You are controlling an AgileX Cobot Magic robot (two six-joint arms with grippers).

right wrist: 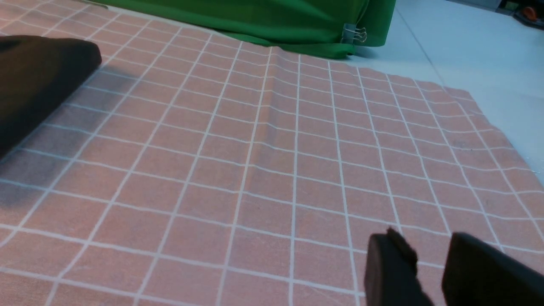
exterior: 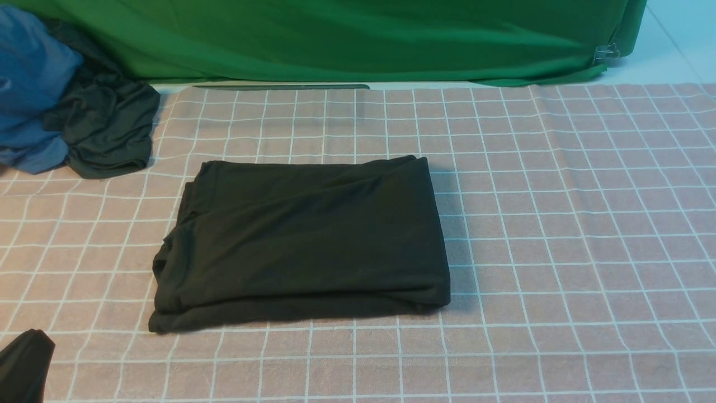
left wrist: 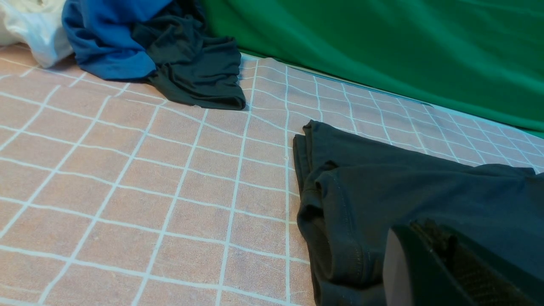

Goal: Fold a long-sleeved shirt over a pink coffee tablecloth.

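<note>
So the pink coffee tablecloth [exterior: 559,224] covers most of the counter, white grid lines and a few soft creases. The long-sleeved shirt [exterior: 305,240] sits folded into a tidy rectangle near the middle of it. Bright green cloth [exterior: 358,39] hangs across the back, held by a binder clip [exterior: 607,53], with pale counter [exterior: 671,50] beside it. A bunched dark garment [exterior: 106,129] and blue cloth [exterior: 31,95] sit at the far left. Left gripper [left wrist: 446,263] has its jaws closed on nothing, right gripper [right wrist: 429,267] has its jaws slightly apart and empty over the cloth.
</note>
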